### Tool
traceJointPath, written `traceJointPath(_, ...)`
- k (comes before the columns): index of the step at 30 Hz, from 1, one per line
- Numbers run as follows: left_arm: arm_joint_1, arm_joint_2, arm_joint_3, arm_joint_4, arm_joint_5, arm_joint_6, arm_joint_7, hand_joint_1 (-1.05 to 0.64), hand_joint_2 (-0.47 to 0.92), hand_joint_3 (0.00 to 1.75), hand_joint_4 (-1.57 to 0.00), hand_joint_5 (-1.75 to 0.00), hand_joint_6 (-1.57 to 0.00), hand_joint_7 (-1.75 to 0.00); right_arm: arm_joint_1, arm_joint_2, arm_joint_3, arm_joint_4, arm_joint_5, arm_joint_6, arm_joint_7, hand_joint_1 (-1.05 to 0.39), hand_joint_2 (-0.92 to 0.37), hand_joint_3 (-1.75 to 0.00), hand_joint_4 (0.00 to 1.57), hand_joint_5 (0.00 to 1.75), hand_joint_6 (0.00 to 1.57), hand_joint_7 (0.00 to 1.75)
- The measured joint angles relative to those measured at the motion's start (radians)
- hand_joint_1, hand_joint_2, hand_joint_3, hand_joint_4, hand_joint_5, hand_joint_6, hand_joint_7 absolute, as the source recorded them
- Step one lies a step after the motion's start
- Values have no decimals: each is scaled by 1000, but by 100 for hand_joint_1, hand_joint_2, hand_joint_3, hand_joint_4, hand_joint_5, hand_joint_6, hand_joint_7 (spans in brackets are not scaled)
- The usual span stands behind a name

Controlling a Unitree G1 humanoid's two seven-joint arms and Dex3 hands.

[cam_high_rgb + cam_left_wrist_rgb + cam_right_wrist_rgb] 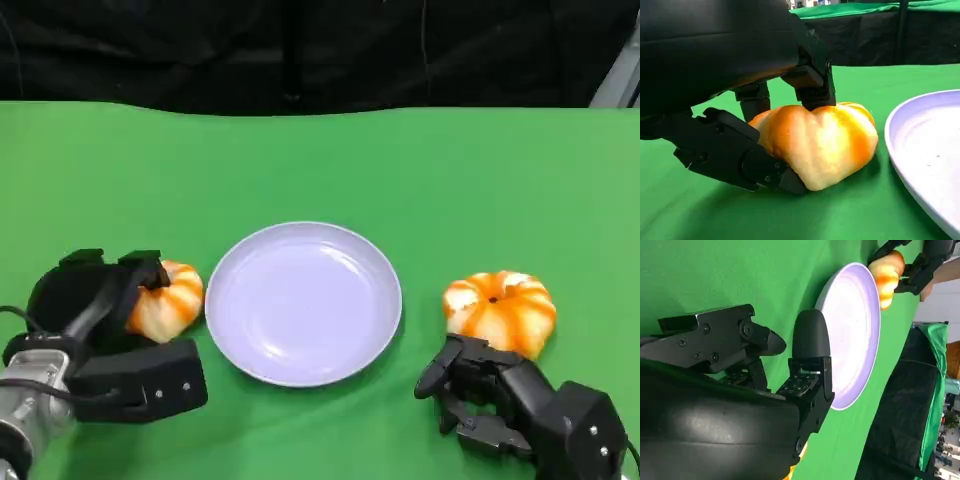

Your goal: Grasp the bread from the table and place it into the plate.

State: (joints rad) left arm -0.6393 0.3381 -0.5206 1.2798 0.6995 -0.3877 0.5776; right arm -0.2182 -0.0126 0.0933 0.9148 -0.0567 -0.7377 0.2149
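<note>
Head view, left hand (110, 320) gripping round bread (168, 298), beside plate (303, 302)

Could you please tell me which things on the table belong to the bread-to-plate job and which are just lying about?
Part of the job:
- orange-and-white pumpkin-shaped bread, gripped by the left robot hand
- round pale lilac plate

Possibly spare:
- second orange-and-white pumpkin-shaped bread, untouched beside the nearly closed right robot hand
- green table cover
</note>
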Motion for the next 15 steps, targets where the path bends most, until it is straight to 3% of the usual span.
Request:
traceJointPath(2, 2, -2, 11, 2, -3, -1, 10, -10, 92, 2, -55, -175, -61, -149, 0, 0, 0, 0, 0, 0, 0, 1, -90, -60, 68, 173, 72, 133)
traceJointPath(15, 26, 2, 49, 4, -22, -36, 108, -8, 90, 0, -54, -175, -58, -155, -1, 0, -1, 3, 2, -2, 1, 1, -90, -59, 68, 172, 72, 134)
